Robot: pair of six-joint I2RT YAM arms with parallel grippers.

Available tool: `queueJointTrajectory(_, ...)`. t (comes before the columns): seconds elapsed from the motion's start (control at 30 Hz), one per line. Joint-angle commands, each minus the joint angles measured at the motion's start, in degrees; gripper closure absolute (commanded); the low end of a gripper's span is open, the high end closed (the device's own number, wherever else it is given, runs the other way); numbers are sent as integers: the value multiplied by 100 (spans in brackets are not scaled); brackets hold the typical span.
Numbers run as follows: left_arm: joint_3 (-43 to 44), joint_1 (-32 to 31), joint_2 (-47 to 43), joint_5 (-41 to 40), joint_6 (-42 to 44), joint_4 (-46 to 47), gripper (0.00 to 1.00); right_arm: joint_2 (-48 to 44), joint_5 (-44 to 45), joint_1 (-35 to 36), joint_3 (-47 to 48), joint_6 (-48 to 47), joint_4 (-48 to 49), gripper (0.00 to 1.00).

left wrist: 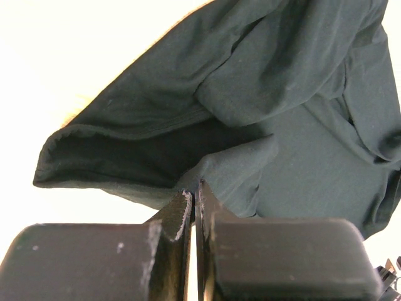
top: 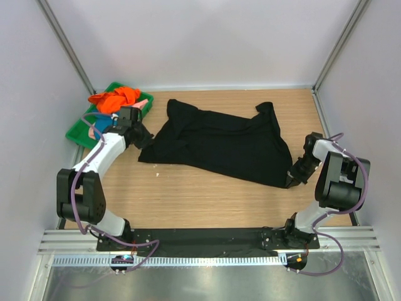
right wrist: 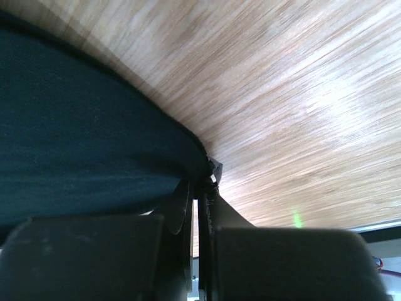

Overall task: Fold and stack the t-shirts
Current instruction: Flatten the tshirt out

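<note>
Item: black t-shirt, large, plain, one piece; lies spread but rumpled across the middle of the wooden table, far edge bunched, near-right corner by the right arm. Other stock: orange t-shirt heaped on the green tray at far left, blue cloth under it, all unfolded. Left gripper: jaws pressed together on a pinch of black cloth at the shirt's left end, beside an open hem or sleeve mouth. Right gripper: jaws clamped on the shirt's edge at its near-right corner, low over the wood. Handling, as judged: light, limp, no stiffness; it will sag and drag between the two holds, and loose layers may slide over each other. Best held at corners or hems, where the stitched edge gives the pads something firm; a pinch mid-panel would gather only one layer and leave the fold crooked.
</note>
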Motion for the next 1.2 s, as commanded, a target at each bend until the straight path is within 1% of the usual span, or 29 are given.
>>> queueJointTrajectory(0.0, 374, 12, -16, 25, 177, -106, 100, -124, 503, -21, 115, -70, 679, 98)
queueJointTrajectory(0.13, 515, 3, -122, 7, 256, -194, 100, -634, 423, 128, 484, -17, 310, 99)
queueJointTrajectory(0.43, 770, 12, -429, 104, 449, -273, 100, -960, 415, 919, 1459, -44, -60, 99)
queueJointTrajectory(0.5, 998, 12, -456, 183, 563, -282, 100, -1056, 406, 1033, 1679, -79, -148, 98)
queueJointTrajectory(0.53, 1103, 12, -473, 200, 651, -282, 100, -1074, 406, 1138, 1950, -123, -200, 98)
queueJointTrajectory(0.7, 1965, 12, -500, 235, 986, -458, 100, -1144, 555, 1420, 2803, -106, -595, 99)
queueJointTrajectory(0.77, 2315, 12, -544, 244, 1135, -537, 100, -1171, 774, 1587, 3024, -88, -745, 99)
queueJointTrajectory(0.87, 2659, 3, -518, 122, 1284, -598, 100, -1110, 872, 1666, 3446, 34, -807, 99)
queueJointTrajectory(0.9, 2930, 3, -500, 8, 1293, -616, 100, -1049, 863, 1666, 3708, 79, -842, 99)
queueJointTrajectory(0.97, 3186, 3, -421, -63, 1329, -590, 100, -777, 775, 1666, 4069, 158, -869, 98)
queueJointTrajectory(1.03, 3538, 3, -333, -116, 1285, -494, 100, -496, 731, 1675, 4719, 167, -895, 98)
queueJointTrajectory(1.07, 3617, 3, -333, -116, 1180, -276, 100, -407, 757, 1675, 4956, 158, -913, 99)
queueJointTrajectory(1.1, 3644, 3, -411, -125, 1092, -152, 100, -345, 818, 1675, 5394, 141, -939, 99)
queueJointTrajectory(1.17, 3645, 3, -543, -160, 890, 156, 100, -257, 906, 1675, 5800, 141, -948, 98)
